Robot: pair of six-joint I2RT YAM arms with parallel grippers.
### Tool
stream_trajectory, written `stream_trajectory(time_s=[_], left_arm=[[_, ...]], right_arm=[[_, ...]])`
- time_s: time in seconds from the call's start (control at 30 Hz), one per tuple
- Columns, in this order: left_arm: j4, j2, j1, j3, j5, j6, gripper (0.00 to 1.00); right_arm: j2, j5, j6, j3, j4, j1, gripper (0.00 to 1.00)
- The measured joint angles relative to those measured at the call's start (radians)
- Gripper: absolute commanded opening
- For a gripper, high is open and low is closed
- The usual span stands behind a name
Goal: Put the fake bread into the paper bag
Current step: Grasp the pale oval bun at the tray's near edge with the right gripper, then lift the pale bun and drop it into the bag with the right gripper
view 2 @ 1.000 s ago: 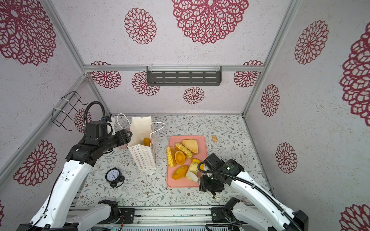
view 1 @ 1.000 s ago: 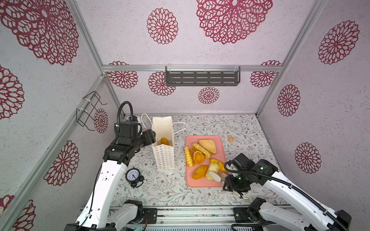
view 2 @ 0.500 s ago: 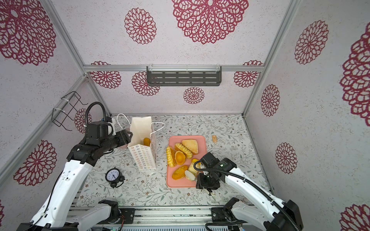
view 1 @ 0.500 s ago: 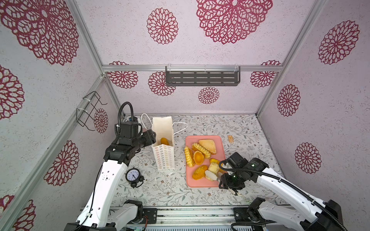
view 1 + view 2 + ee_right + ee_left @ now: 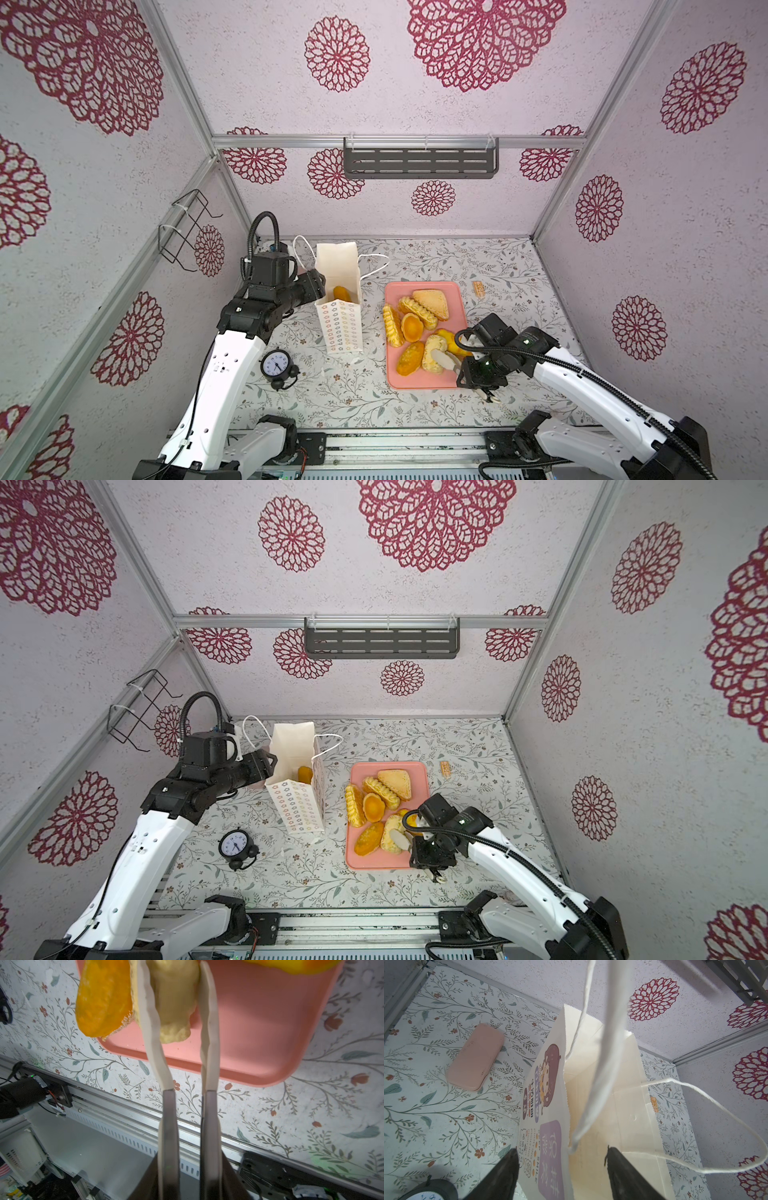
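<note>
Floral table (image 5: 498, 266), walled three sides, open behind pink tray (image 5: 419, 379). Left gripper (image 5: 561, 1149) gapes astride paper bag (image 5: 340, 332) rim; right gripper (image 5: 172, 968) clamps pale roll (image 5: 434, 343).

Bright, even, diffuse light; soft faint shadows; wide-angle bowing at edges; out-of-focus cord handle (image 5: 604, 1059) close up.

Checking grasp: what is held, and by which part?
Right gripper pinches the pale roll across its sides; left gripper, open astride the bag rim, holds nothing.

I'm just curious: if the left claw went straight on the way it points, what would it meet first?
Most likely the paper bag: the left claw stands open astride its printed front wall, though depth is unclear.
</note>
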Motion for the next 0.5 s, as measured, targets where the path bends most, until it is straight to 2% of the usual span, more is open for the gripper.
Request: stream_trajectory(time_s=[0.2, 0.5], left_arm=[[0.002, 0.008, -0.001, 0.000, -0.001, -0.013, 0.69], [0.004, 0.011, -0.001, 0.000, -0.007, -0.023, 0.62]], right_arm=[[-0.036, 0.003, -0.003, 0.019, -0.042, -0.004, 0.22], [-0.060, 0.011, -0.003, 0.155, -0.105, -0.007, 0.19]])
